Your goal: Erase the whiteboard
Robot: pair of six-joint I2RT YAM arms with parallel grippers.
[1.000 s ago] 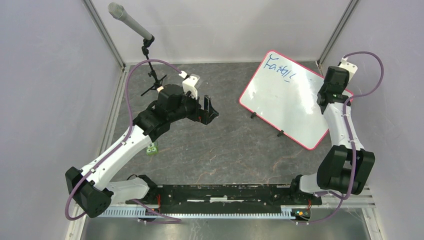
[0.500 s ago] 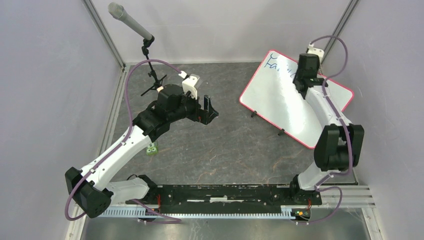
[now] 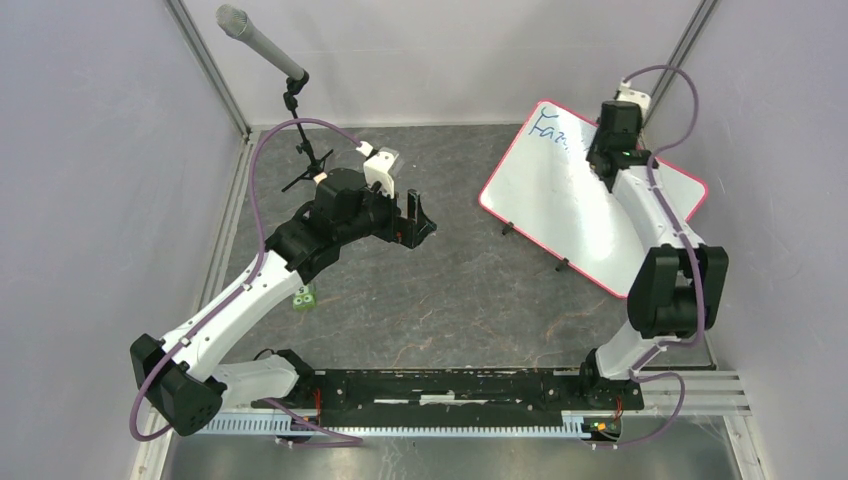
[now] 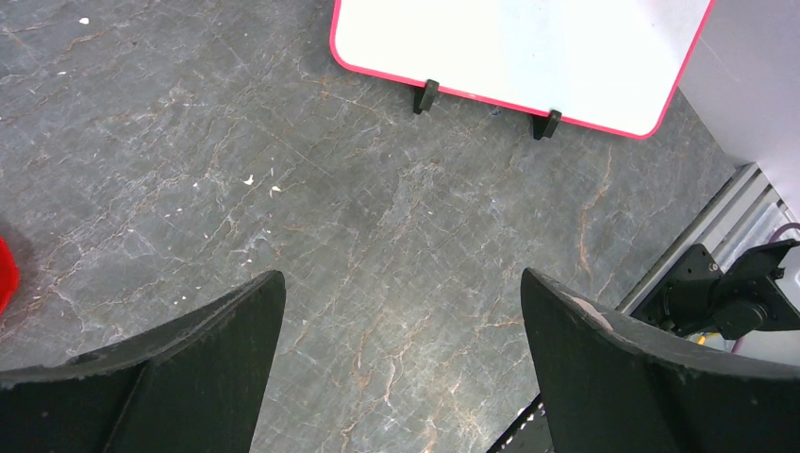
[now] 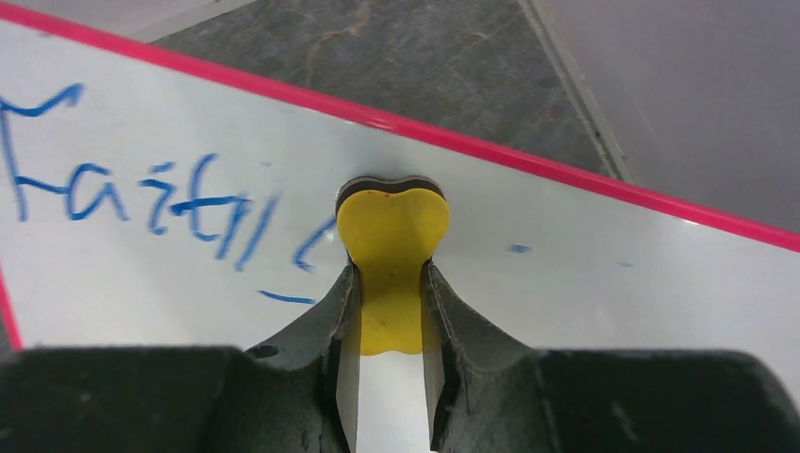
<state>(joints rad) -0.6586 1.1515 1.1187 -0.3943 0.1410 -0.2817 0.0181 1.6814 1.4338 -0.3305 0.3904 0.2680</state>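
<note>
The whiteboard (image 3: 560, 200) with a pink-red frame lies at the back right and shows blue handwriting (image 3: 550, 128) near its far corner. My right gripper (image 3: 606, 152) is shut on a yellow eraser (image 5: 391, 226), which presses on the whiteboard (image 5: 604, 311) just right of the handwriting (image 5: 141, 198). A short blue stroke and small blue specks lie beside the eraser. In the right wrist view the right gripper (image 5: 389, 269) has its jaws tight on the eraser. My left gripper (image 3: 420, 222) is open and empty over the table's middle, well left of the board. In the left wrist view the left gripper (image 4: 401, 276) hangs above bare table, with the whiteboard (image 4: 528, 38) and its black feet beyond.
A microphone on a stand (image 3: 255, 42) stands at the back left. A small green object (image 3: 304, 297) lies under the left arm. A red thing (image 4: 5, 274) shows at the left edge of the left wrist view. Enclosure walls close in the table.
My right gripper has swept from the board's right edge up and left across the board to the end of the handwriting. The left arm has not moved.
</note>
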